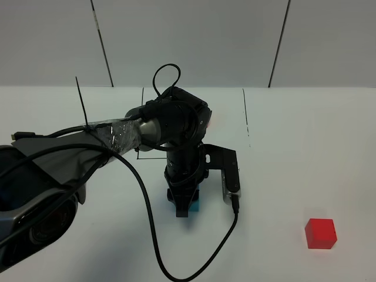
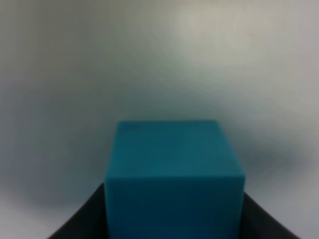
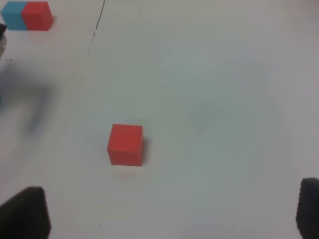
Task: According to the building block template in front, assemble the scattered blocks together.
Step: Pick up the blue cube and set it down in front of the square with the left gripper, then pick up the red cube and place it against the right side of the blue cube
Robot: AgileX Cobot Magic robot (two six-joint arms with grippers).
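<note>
My left gripper [image 1: 184, 205] points straight down at the middle of the white table [image 1: 294, 147], shut beside the loose cyan cube [image 1: 194, 205]. In the left wrist view the cyan cube [image 2: 174, 174] sits in front of the dark fingers [image 2: 82, 221], at or just above the table. The loose red cube [image 1: 321, 233] lies alone at the front right, also in the right wrist view [image 3: 125, 144]. My right gripper [image 3: 167, 219] is open and empty, hovering short of the red cube. The cyan-red template [image 3: 27, 15] shows far off in the right wrist view; the left arm hides it in the high view.
Thin black lines [image 1: 245, 114] mark a square on the table behind the left arm. A black cable [image 1: 170, 267] loops from the left arm over the table's front. The wrist camera bracket [image 1: 229, 173] sticks out to the right of the left gripper.
</note>
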